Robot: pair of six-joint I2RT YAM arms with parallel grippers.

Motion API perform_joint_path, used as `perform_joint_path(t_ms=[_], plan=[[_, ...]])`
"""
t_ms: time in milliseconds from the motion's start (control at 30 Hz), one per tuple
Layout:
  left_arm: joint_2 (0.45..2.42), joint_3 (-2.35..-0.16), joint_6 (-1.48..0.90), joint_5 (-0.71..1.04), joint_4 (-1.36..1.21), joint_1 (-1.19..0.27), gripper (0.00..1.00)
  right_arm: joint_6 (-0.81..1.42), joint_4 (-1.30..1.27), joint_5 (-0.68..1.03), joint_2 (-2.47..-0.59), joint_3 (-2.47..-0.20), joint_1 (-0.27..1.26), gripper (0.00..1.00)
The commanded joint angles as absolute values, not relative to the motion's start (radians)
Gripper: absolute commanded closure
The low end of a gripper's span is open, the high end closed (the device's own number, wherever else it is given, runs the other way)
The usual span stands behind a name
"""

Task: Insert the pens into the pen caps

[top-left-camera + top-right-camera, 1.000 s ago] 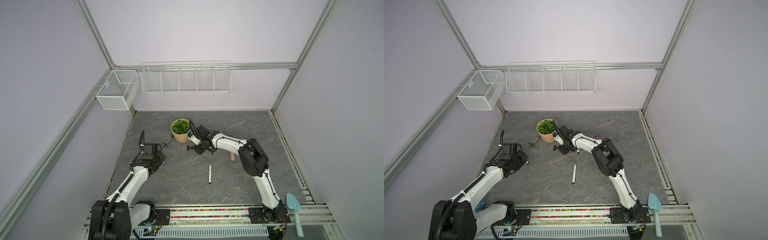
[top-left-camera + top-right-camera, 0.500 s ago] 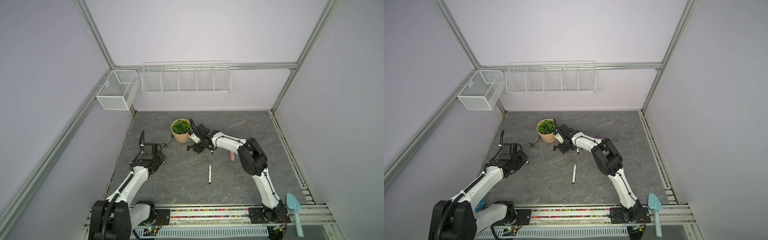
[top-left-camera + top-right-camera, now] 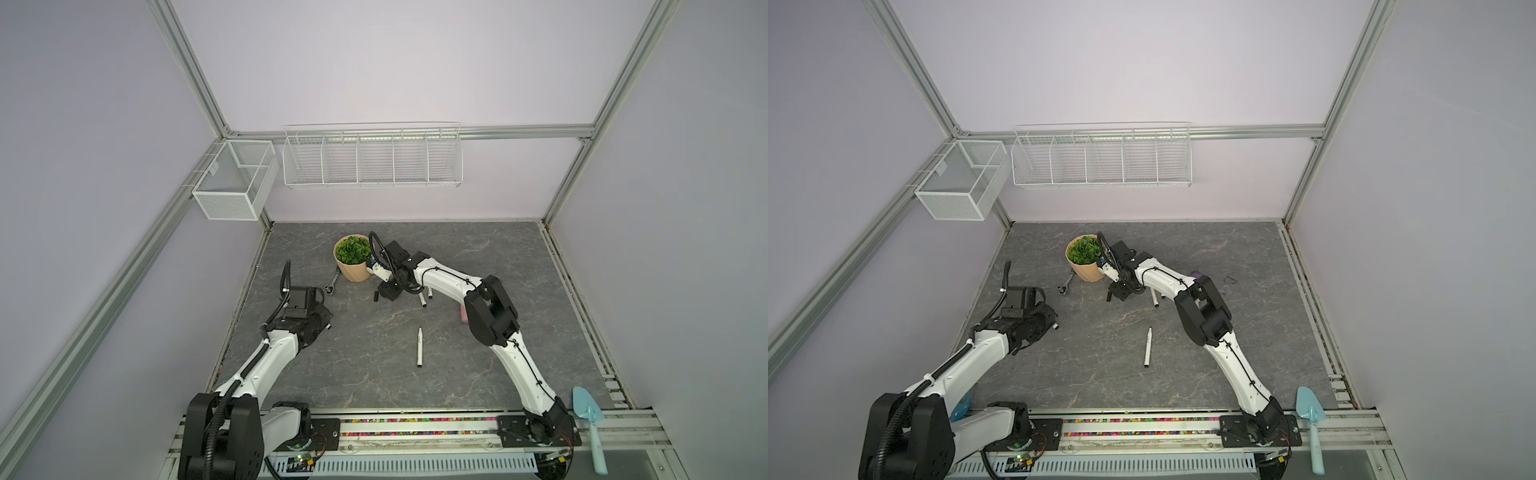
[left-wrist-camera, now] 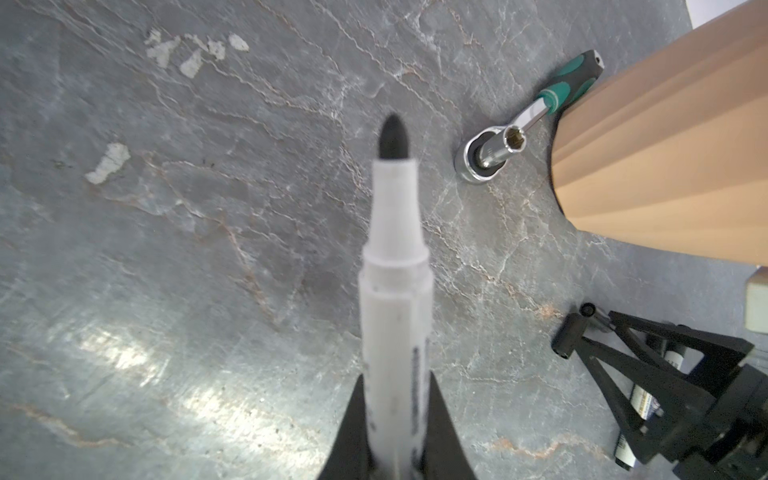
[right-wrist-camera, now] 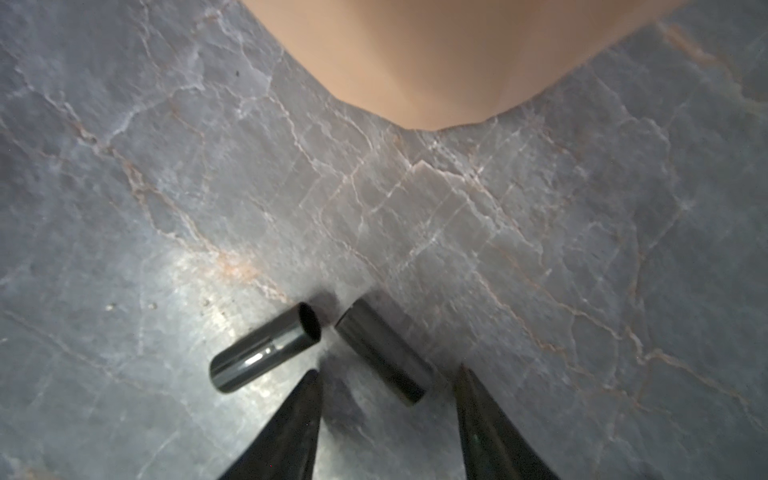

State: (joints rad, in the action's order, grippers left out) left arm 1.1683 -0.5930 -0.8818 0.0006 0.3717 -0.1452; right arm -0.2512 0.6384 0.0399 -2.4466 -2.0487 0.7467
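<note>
- Left gripper (image 4: pixel 397 376) is clamped on a white pen (image 4: pixel 394 249), tip pointing out over the table (image 4: pixel 166 249).
- Right gripper (image 5: pixel 388 370) stands open just above two black caps (image 5: pixel 266 349) lying near the tan pot (image 5: pixel 436 54).
- Another pen (image 3: pixel 419 347) lies mid-table.

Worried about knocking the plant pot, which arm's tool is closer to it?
Right. The right tool sits open beside the plant pot; the left tool, gripping a pen, is farther off, beyond the wrench.

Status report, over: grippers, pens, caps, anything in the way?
Left gripper shut on uncapped pen. Right gripper open, fingers astride one cap, second cap beside. Plant pot close ahead.
</note>
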Motion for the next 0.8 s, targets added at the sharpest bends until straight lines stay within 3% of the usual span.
perform_joint_path(t_ms=[0,333,567,767], plan=[[1.17,-0.63,-0.879,-0.001,0.369,-0.149,1.0,-0.311,0.69,0.059,-2.505,-2.056,0.759,0.48],[1.173,-0.63,-0.883,-0.006,0.379,-0.149,1.0,-0.271,0.66,0.039,-2.505,-2.084,0.77,0.75],[1.175,-0.63,-0.883,0.003,0.372,-0.15,1.0,-0.162,0.469,0.016,-2.354,-1.841,0.764,0.86],[1.169,-0.622,-0.881,0.01,0.361,-0.155,1.0,-0.011,0.323,-0.007,-2.198,-1.593,0.757,0.88]])
